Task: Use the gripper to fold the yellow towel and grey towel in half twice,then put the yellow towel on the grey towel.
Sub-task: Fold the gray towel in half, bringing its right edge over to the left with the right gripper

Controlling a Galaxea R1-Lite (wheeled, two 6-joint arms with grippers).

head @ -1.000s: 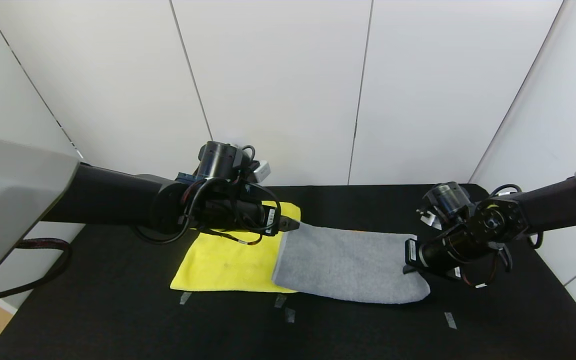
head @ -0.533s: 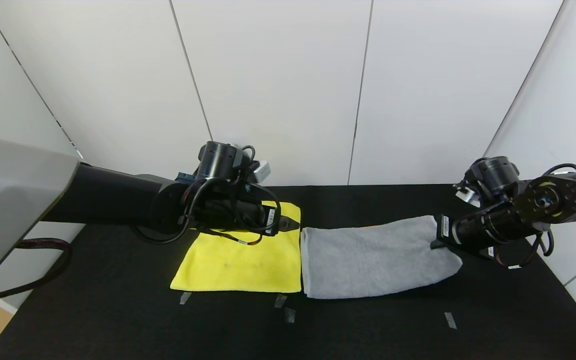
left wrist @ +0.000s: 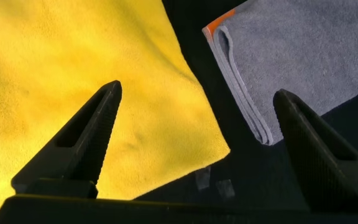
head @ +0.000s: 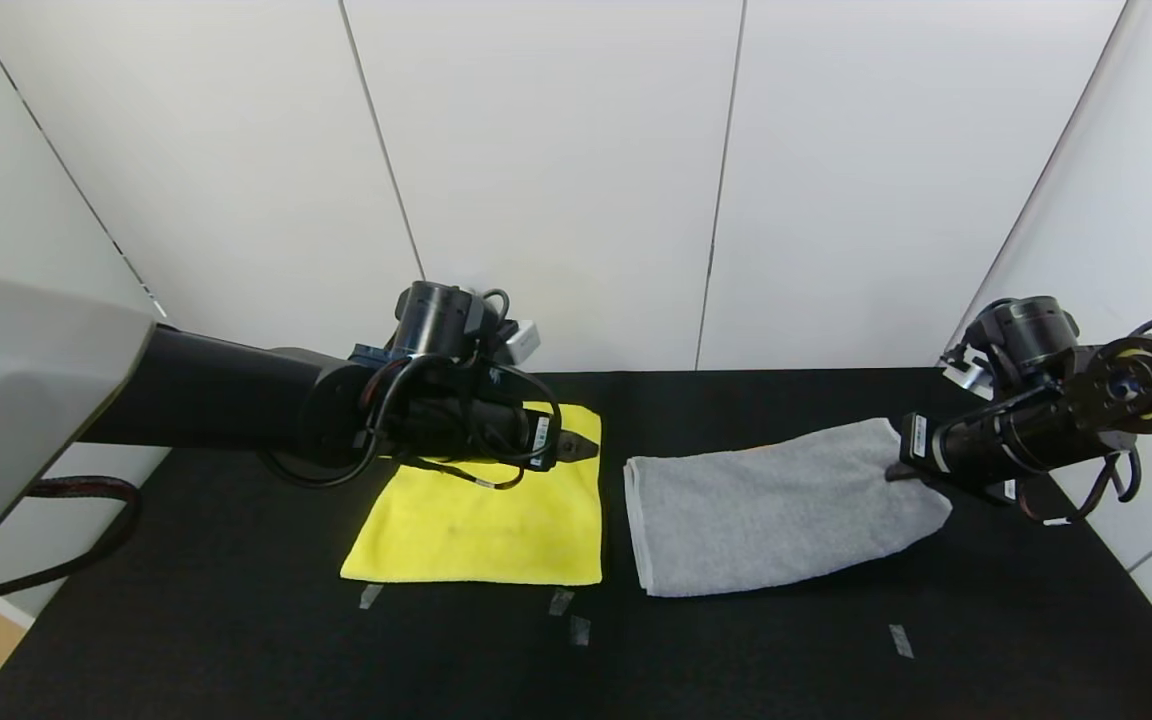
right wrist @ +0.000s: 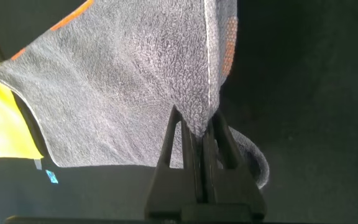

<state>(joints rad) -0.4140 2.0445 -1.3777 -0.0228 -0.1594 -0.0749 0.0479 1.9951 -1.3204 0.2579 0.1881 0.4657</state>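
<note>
Right wrist and head views show jaws pinching grey towel (right wrist: 129, 93).

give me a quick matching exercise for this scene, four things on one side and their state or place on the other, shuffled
Things:
1. yellow towel
2. grey towel
3. left gripper
4. right gripper

States or places:
A. shut on a towel's edge
B. open, above the yellow cloth
C. lying flat on the robot's left half of the table
D. folded, one end pinched and lifted on the robot's right

Pairs: 1-C, 2-D, 3-B, 4-A
</note>
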